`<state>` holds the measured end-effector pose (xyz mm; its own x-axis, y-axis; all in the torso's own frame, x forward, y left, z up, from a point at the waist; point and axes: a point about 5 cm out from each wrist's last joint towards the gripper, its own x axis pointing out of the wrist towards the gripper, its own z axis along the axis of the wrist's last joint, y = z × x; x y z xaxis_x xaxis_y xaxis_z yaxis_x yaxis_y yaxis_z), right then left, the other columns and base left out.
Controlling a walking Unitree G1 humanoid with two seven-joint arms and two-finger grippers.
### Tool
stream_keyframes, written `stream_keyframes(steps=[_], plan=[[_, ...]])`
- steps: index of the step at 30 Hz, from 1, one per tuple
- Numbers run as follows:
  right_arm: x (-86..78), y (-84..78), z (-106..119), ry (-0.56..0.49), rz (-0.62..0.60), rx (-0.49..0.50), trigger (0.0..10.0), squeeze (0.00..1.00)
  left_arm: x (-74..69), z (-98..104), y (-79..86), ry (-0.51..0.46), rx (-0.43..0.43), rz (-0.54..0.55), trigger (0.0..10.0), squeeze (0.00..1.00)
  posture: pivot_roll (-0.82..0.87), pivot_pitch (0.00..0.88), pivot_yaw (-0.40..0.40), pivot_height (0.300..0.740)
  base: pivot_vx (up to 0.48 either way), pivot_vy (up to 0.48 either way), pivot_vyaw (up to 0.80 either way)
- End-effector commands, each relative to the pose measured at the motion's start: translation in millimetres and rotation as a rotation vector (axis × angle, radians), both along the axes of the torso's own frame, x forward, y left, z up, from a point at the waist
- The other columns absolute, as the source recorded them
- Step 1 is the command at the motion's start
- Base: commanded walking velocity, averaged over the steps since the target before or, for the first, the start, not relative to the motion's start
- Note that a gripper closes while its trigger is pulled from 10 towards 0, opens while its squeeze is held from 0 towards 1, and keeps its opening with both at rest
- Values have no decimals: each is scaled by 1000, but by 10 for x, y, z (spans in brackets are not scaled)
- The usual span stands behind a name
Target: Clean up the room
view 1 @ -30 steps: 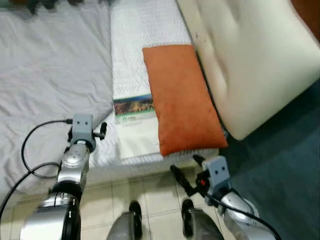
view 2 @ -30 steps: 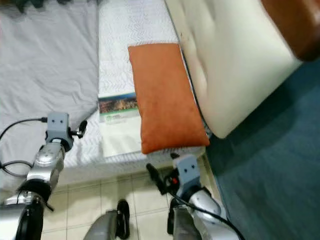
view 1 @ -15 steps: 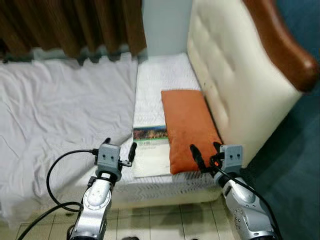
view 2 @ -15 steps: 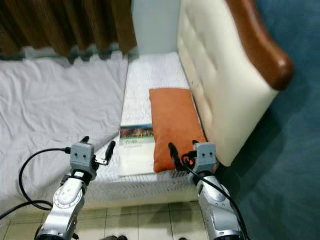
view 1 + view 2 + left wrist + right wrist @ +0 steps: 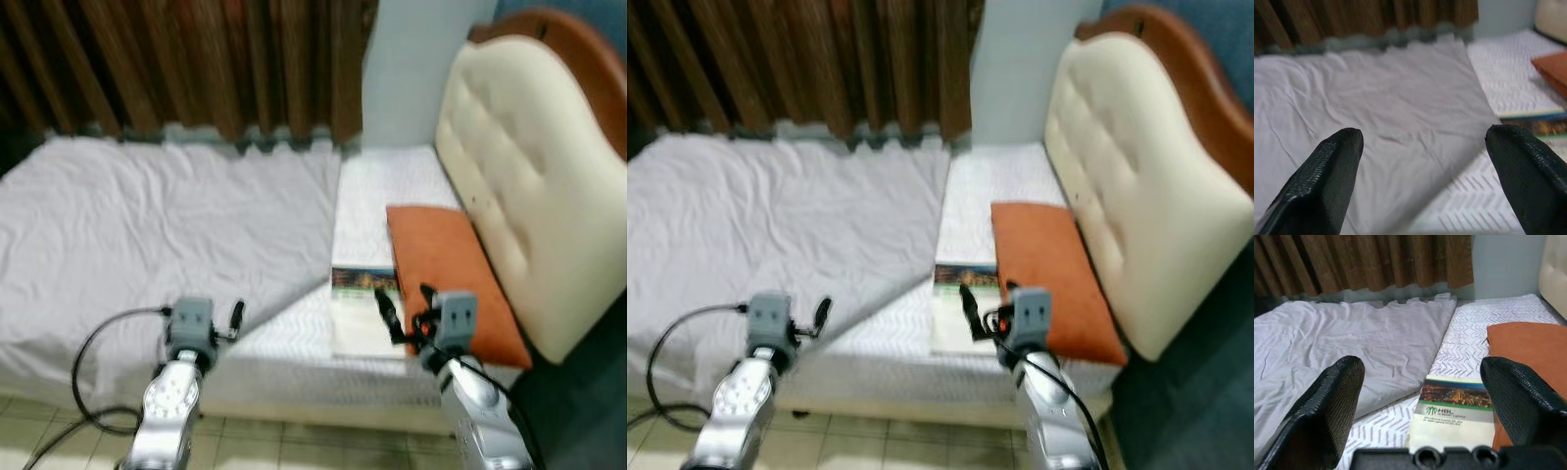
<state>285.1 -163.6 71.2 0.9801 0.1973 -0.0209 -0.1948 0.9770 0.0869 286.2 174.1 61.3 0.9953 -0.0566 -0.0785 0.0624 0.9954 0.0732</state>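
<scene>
The bed (image 5: 294,352) has its near edge just ahead of both arms, with tiled floor (image 5: 59,431) below it. A grey sheet (image 5: 147,225) lies rumpled over the left and middle of the mattress, its corner folded back so the white zigzag cover (image 5: 377,196) shows on the right. Brown curtains (image 5: 196,59) hang along the far edge, and a cream headboard (image 5: 529,206) with a wood rim closes off the right side.

The left gripper (image 5: 211,315) hangs over the bed's near edge above the sheet, its 2 fingers (image 5: 1327,181) spread wide with nothing between them. The right gripper (image 5: 409,305) sits over the booklet (image 5: 1457,413), fingers (image 5: 1327,416) also wide apart (nothing held).

The booklet lies flat on the white cover near the bed's front edge, touching the sheet's folded corner on one side. It has a photo band across its top and a white lower part with a green logo. Just beside it, against the headboard, lies an orange pillow (image 5: 446,279).
</scene>
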Motion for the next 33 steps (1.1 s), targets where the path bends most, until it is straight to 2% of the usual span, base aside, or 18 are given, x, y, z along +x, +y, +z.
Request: stream_keyframes(steps=[1,8,10,19,26,29,31,33], plan=[[-31,-119,-7,-5,-42,-8,10000,0,-24,25,-71,-14,-25,-24,10000,0,9,0,20,740,0,480,0],[-8,-79,1,-19,-32,-37,10000,0,65,58,-26,-13,8,-48,10000,0,22,0,20,740,0,480,0],[-16,-58,-23,-11,-21,-31,10000,0,36,48,27,-1,11,-37,10000,0,25,0,20,740,0,480,0],[-67,-67,-101,20,15,-40,10000,0,-91,-25,16,24,-35,20,10000,0,32,0,14,740,0,480,0],[-41,-66,-125,30,13,-38,10000,0,-121,-18,-44,19,10,-24,10000,0,38,0,14,740,0,479,0],[-40,-36,-131,27,24,-40,10000,0,-92,18,-39,11,61,-10,10000,0,39,0,12,740,0,0,0],[-33,-23,-126,26,29,-39,10000,0,-59,78,-39,-19,54,3,10000,0,40,0,11,740,0,0,0],[-22,-15,-120,24,33,-39,10000,0,-20,94,-59,-10,57,2,10000,0,42,0,11,740,0,0,0]])
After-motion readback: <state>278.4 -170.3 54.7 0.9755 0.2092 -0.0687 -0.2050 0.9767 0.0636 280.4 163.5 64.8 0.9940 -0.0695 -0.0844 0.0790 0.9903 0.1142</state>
